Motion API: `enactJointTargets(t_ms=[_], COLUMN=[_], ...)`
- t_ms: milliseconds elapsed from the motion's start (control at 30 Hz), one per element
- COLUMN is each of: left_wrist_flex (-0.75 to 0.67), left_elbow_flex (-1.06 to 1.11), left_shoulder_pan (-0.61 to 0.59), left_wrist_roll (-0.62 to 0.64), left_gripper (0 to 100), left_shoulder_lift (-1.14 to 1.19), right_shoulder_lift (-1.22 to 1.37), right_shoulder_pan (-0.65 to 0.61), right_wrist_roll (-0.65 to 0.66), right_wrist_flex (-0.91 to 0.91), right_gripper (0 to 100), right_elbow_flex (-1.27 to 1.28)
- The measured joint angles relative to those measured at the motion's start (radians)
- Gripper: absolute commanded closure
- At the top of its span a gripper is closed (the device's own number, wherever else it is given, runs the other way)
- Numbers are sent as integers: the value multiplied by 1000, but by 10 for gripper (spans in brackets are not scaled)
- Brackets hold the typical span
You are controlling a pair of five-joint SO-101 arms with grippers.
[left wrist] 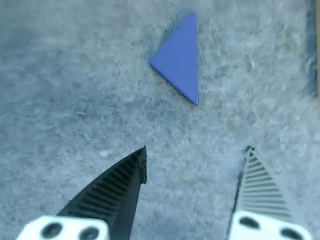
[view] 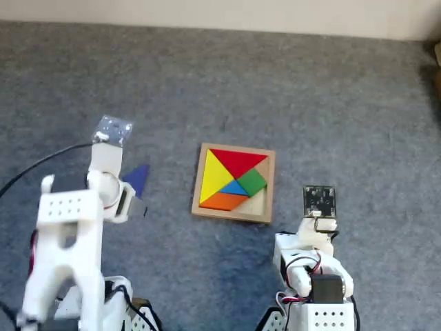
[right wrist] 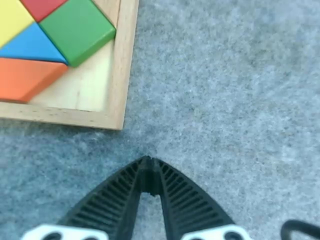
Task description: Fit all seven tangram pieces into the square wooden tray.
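The square wooden tray (view: 202, 181) lies mid-table on the grey carpet. It holds a red triangle (view: 236, 161), a yellow triangle (view: 213, 176), a small light-blue triangle (view: 234, 187), a green square (view: 252, 181) and an orange parallelogram (view: 222, 201). Its near right corner is bare wood (right wrist: 85, 85). A dark blue triangle (view: 138, 178) (left wrist: 179, 60) lies flat on the carpet left of the tray, beside the left arm (view: 103, 183). My left gripper (left wrist: 195, 150) is open just short of it, not touching. My right gripper (right wrist: 149, 160) is shut and empty, off the tray's near right corner (right wrist: 123, 75).
Grey carpet covers the whole table, with open room behind and to the right of the tray. The right arm (view: 313, 255) stands near the front edge, just right of the tray. A black cable (view: 41, 165) runs off to the left.
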Motion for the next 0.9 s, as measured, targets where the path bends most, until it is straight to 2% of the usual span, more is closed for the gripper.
enactJointTargets(t_ms=[167,300,633,800,900], left_wrist_flex=[-2,-2,0,68,112], left_elbow_flex=[-190,-361,-703,-862,-948], left_shoulder_pan=[-2,0,0,3,6], left_wrist_roll=[-8,-89,-106,-106,-110], left_gripper=[716,716,717,786,789], left_shoulder_lift=[285,491,881,1039,1114], right_shoulder_lift=[0,0,0,0,0], right_shoulder_pan=[0,0,0,0,0], right_wrist_roll=[0,0,0,0,0], right_wrist_flex=[0,0,0,0,0], right_gripper=[994,994,994,994,994], right_elbow_flex=[0,0,0,0,0])
